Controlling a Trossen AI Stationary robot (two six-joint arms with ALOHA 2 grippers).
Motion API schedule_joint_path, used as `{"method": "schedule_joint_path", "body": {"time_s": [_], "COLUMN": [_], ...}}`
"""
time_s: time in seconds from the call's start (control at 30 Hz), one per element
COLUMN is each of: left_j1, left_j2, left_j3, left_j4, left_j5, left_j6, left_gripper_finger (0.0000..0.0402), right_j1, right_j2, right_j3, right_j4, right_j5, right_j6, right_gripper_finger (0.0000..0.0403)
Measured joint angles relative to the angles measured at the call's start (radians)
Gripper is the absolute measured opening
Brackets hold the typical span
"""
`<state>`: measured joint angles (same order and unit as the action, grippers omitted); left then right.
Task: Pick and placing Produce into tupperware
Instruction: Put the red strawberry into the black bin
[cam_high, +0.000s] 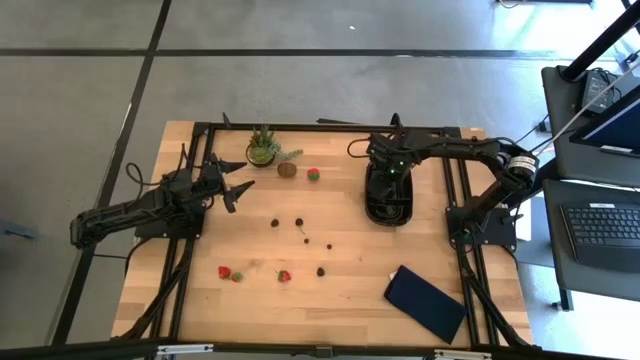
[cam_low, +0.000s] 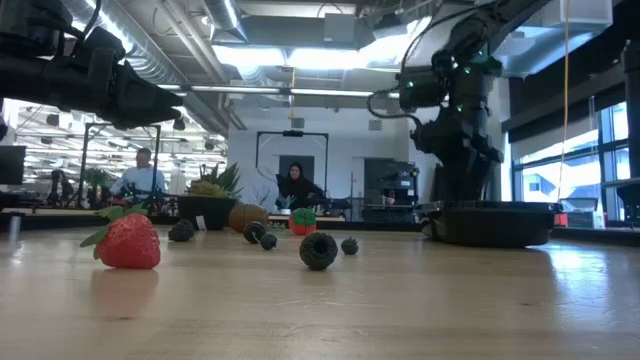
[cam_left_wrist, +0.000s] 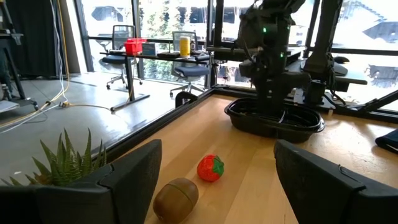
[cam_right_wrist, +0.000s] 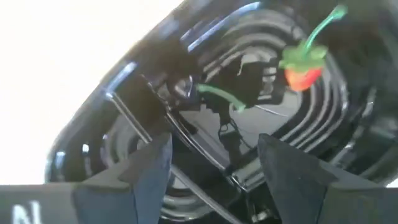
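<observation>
The black tupperware (cam_high: 388, 205) stands at the table's right, and also shows in the low view (cam_low: 490, 222). My right gripper (cam_right_wrist: 214, 174) hangs open just above its inside, where a small strawberry with a green stem (cam_right_wrist: 303, 68) lies beyond the fingers. My left gripper (cam_left_wrist: 217, 186) is open and empty at the table's left, clear of the wood. It faces a brown round fruit (cam_left_wrist: 176, 199) and a red strawberry (cam_left_wrist: 211, 168). Two more strawberries (cam_high: 225, 272) (cam_high: 284, 276) and several dark berries (cam_high: 298, 222) lie on the table's middle and near part.
A small green potted plant (cam_high: 263, 148) stands at the far edge beside the brown fruit (cam_high: 287, 169). A flat dark-blue rectangle (cam_high: 425, 303) lies at the near right. People (cam_low: 296, 185) sit in the room beyond the table.
</observation>
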<state>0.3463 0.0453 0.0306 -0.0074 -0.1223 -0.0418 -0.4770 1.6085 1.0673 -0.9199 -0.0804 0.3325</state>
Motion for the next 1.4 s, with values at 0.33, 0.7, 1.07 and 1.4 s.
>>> {"method": "schedule_joint_path", "body": {"time_s": [0.33,0.7,1.07,1.4], "left_j1": [0.000,0.000,0.000,0.000], "left_j2": [0.000,0.000,0.000,0.000], "left_j3": [0.000,0.000,0.000,0.000], "left_j4": [0.000,0.000,0.000,0.000], "left_j5": [0.000,0.000,0.000,0.000], "left_j6": [0.000,0.000,0.000,0.000], "left_gripper_finger": [0.0302,0.0302,0.0302,0.0302], "right_j1": [0.011,0.051,0.095,0.130], "right_j2": [0.000,0.000,0.000,0.026], "right_j3": [0.243,0.353,0.353,0.353], "right_j4": [0.102,0.215,0.220,0.310], "right_j5": [-0.003,-0.011,-0.010,0.057], "right_j6": [0.007,-0.054,-0.156,-0.113], "right_gripper_finger": [0.0241,0.0247,0.0379,0.0395]}}
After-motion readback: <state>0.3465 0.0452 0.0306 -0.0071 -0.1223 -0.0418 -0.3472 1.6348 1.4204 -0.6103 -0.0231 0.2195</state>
